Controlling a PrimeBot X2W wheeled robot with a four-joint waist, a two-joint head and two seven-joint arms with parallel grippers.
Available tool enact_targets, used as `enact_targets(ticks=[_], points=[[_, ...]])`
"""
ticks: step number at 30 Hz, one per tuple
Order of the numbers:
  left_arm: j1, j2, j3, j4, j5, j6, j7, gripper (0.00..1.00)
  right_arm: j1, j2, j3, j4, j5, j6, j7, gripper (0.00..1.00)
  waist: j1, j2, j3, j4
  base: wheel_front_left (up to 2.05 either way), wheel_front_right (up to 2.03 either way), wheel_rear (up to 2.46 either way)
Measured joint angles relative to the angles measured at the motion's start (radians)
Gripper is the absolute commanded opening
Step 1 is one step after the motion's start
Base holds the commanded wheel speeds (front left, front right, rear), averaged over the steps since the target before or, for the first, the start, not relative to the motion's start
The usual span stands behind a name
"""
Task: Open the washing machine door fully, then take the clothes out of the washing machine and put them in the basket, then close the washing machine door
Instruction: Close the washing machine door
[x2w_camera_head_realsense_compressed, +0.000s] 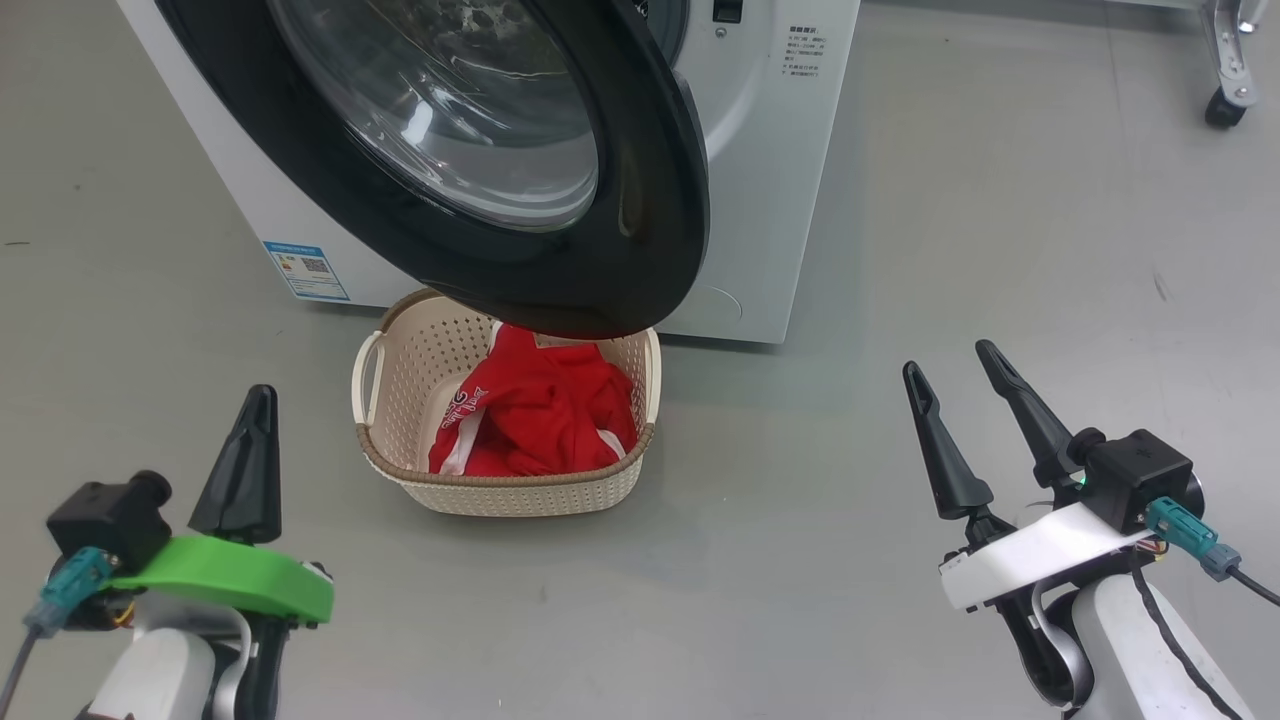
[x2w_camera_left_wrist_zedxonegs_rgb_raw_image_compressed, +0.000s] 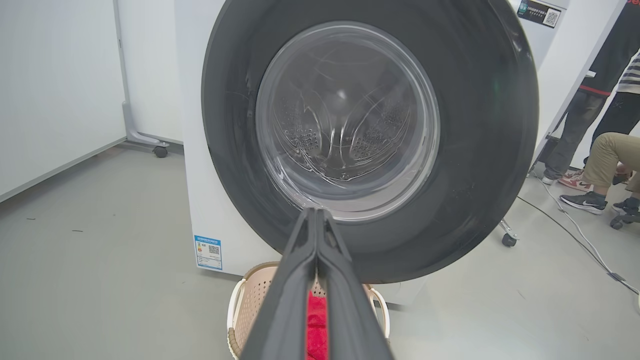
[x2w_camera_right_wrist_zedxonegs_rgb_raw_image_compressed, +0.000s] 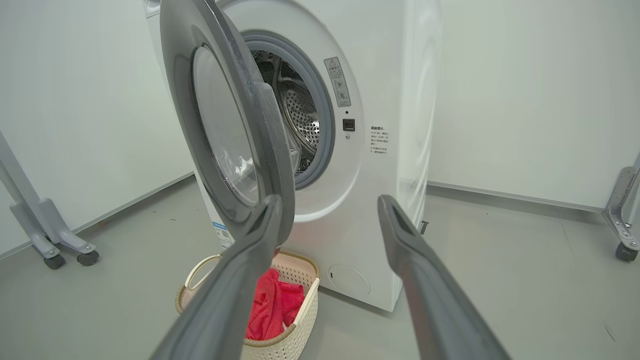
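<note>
The white washing machine (x2w_camera_head_realsense_compressed: 770, 150) stands ahead with its black-rimmed round door (x2w_camera_head_realsense_compressed: 640, 190) swung partly open over the basket. The cream basket (x2w_camera_head_realsense_compressed: 520, 490) sits on the floor in front and holds the red clothes (x2w_camera_head_realsense_compressed: 545, 410). My left gripper (x2w_camera_head_realsense_compressed: 255, 400) is shut and empty at the lower left, short of the basket; its wrist view faces the door glass (x2w_camera_left_wrist_zedxonegs_rgb_raw_image_compressed: 345, 120). My right gripper (x2w_camera_head_realsense_compressed: 950, 360) stands open and empty at the lower right. The right wrist view shows the door (x2w_camera_right_wrist_zedxonegs_rgb_raw_image_compressed: 225, 135) edge-on, the steel drum (x2w_camera_right_wrist_zedxonegs_rgb_raw_image_compressed: 300, 120), the basket (x2w_camera_right_wrist_zedxonegs_rgb_raw_image_compressed: 300, 310) and the clothes (x2w_camera_right_wrist_zedxonegs_rgb_raw_image_compressed: 272, 307).
Grey floor surrounds the machine. A wheeled metal frame (x2w_camera_head_realsense_compressed: 1230, 60) stands at the far right, another wheeled stand (x2w_camera_right_wrist_zedxonegs_rgb_raw_image_compressed: 50, 235) at the left. People's legs and shoes (x2w_camera_left_wrist_zedxonegs_rgb_raw_image_compressed: 595, 165) and a floor cable (x2w_camera_left_wrist_zedxonegs_rgb_raw_image_compressed: 575, 225) lie beyond the machine's side.
</note>
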Motion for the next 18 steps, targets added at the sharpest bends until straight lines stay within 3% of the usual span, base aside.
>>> enact_targets(ticks=[5,6,7,8,18], points=[[0.029,-0.004,-0.008,-0.008,0.049,0.009,-0.001,0.0,0.001,0.001,0.002,-0.002,0.0,0.0,0.0,1.0,0.0,0.0,-0.008,0.005,0.0,0.0,0.0],[0.034,-0.002,-0.014,-0.008,0.065,0.009,-0.001,0.28,0.001,0.001,0.002,-0.002,0.0,0.0,0.0,1.0,0.0,0.0,-0.01,0.006,0.0,0.0,0.0],[0.038,-0.001,-0.018,-0.01,0.084,0.012,-0.001,0.45,0.001,0.002,0.001,-0.003,0.0,0.0,0.0,1.0,0.0,0.0,-0.011,0.006,0.0,0.0,0.0],[0.043,-0.003,-0.018,-0.012,0.09,0.015,-0.001,1.0,0.001,0.003,0.001,-0.003,0.0,0.0,0.0,1.0,0.0,0.0,-0.012,0.007,0.0,0.0,0.0],[0.06,-0.028,0.007,-0.068,0.164,0.026,-0.001,1.0,0.011,0.004,0.0,-0.004,0.0,0.0,0.0,1.0,0.0,0.0,-0.019,0.016,0.0,0.0,0.0]])
